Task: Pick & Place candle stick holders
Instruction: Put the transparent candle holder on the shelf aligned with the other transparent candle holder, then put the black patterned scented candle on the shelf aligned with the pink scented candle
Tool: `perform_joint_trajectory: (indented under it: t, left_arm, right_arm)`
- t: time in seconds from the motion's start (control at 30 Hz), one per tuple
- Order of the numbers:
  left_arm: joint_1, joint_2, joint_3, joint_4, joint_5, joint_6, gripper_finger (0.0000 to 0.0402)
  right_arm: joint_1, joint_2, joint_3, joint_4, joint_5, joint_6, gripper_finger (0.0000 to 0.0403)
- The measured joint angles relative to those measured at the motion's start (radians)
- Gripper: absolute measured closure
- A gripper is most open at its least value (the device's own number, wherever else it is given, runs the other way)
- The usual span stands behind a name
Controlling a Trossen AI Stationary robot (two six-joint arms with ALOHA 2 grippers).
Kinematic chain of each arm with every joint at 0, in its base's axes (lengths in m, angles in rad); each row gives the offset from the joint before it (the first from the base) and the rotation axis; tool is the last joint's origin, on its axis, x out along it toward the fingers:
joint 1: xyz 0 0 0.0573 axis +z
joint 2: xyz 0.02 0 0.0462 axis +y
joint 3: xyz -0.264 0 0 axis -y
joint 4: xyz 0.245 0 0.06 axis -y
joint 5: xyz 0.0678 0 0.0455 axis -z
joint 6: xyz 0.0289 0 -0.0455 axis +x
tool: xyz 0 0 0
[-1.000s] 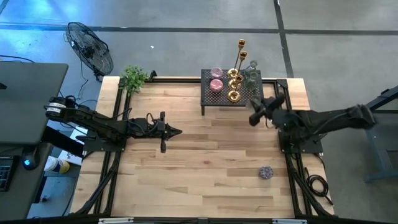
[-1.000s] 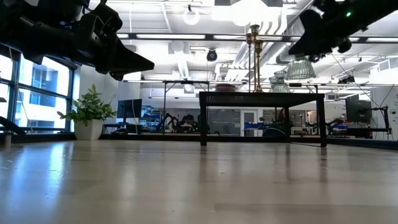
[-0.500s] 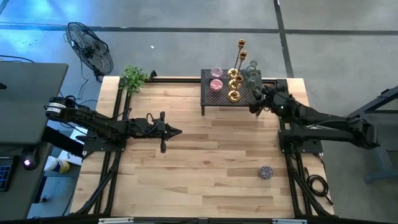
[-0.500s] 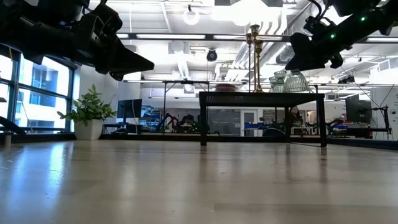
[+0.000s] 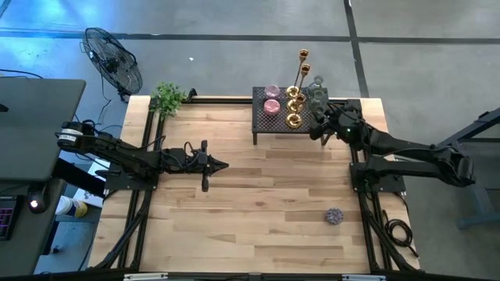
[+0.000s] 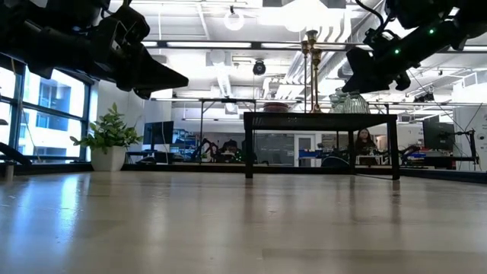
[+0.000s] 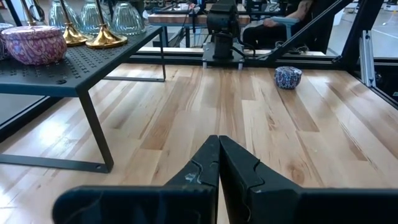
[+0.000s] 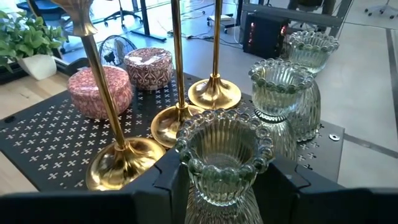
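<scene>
High view: overhead, straight down on the whole counter. Low view: counter height, level toward the black mesh rack. Left wrist view: low, facing across the boards to the rack. Right wrist view: close above the rack top; all four share the rack

My work surface is a light wooden table with a dark frame along its edges. At upper centre of the overhead frame, a black mesh rack stands on the table on slim legs. A small green potted plant sits at the table's upper left corner. Toward the lower right, one small patterned round holder lies alone on the wood, well apart from the rack. Both arm bases are mounted at the table's left and right edges.
</scene>
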Motion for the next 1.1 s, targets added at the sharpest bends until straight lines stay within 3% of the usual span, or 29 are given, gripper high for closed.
perform_joint_trajectory:
  t: [0.83,1.1]
  left_arm:
    - [0.0,0.0,0.0,0.0,0.0,0.0,0.0401]
    - [0.0,0.0,0.0,-0.001,0.0,0.0,0.0401]
  right_arm:
    - [0.001,-0.047,0.028,-0.012,0.043,-0.042,0.0156]
    - [0.006,-0.074,0.111,-0.006,0.031,-0.122,0.0147]
